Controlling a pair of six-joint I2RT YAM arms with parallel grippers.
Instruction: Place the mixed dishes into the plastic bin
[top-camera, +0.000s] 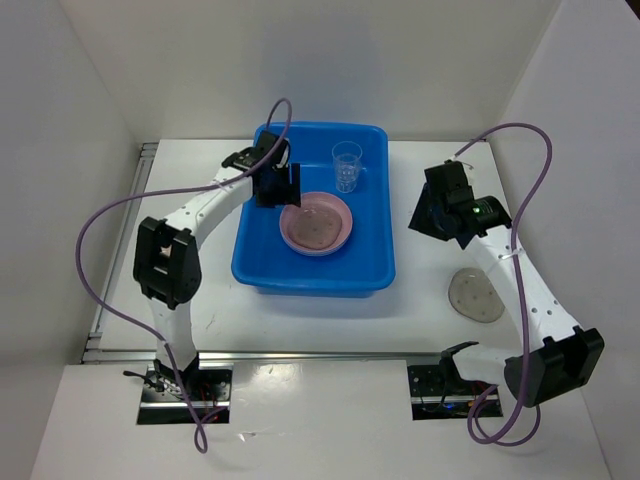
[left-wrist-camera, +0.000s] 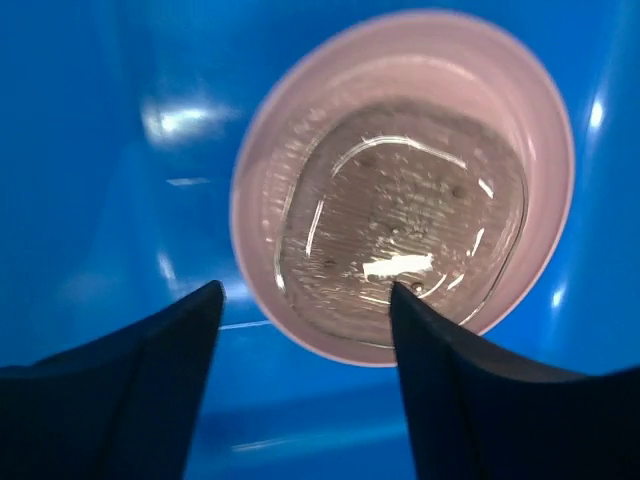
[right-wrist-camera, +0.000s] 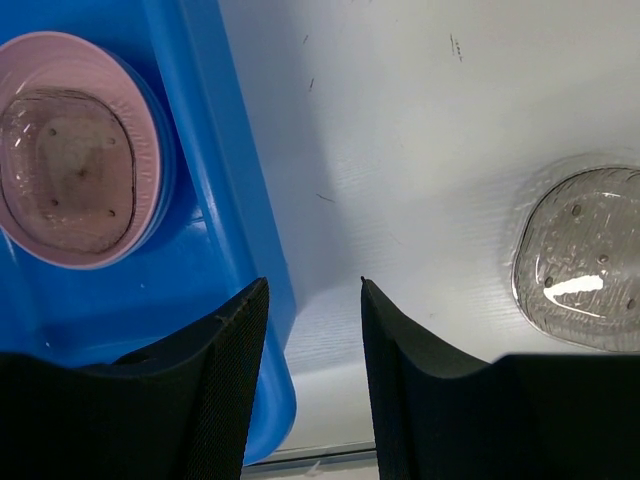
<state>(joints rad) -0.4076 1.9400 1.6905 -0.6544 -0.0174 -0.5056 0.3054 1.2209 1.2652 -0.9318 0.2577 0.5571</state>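
Observation:
The blue plastic bin (top-camera: 262, 265) stands in the middle of the table. In it lies a pink plate (top-camera: 342, 233) with a clear speckled plate (top-camera: 316, 226) nested inside, and a clear cup (top-camera: 347, 165) stands upright at the far right. My left gripper (top-camera: 287, 198) hangs open and empty over the bin, just left of the pink plate (left-wrist-camera: 400, 70). My right gripper (top-camera: 428, 218) is open and empty above the table, right of the bin. A grey speckled plate (top-camera: 476, 296) lies on the table to the right, also in the right wrist view (right-wrist-camera: 582, 262).
White walls enclose the table on the left, back and right. Purple cables loop over both arms. The bin's right rim (right-wrist-camera: 205, 150) lies just below my right gripper's left finger (right-wrist-camera: 215, 380).

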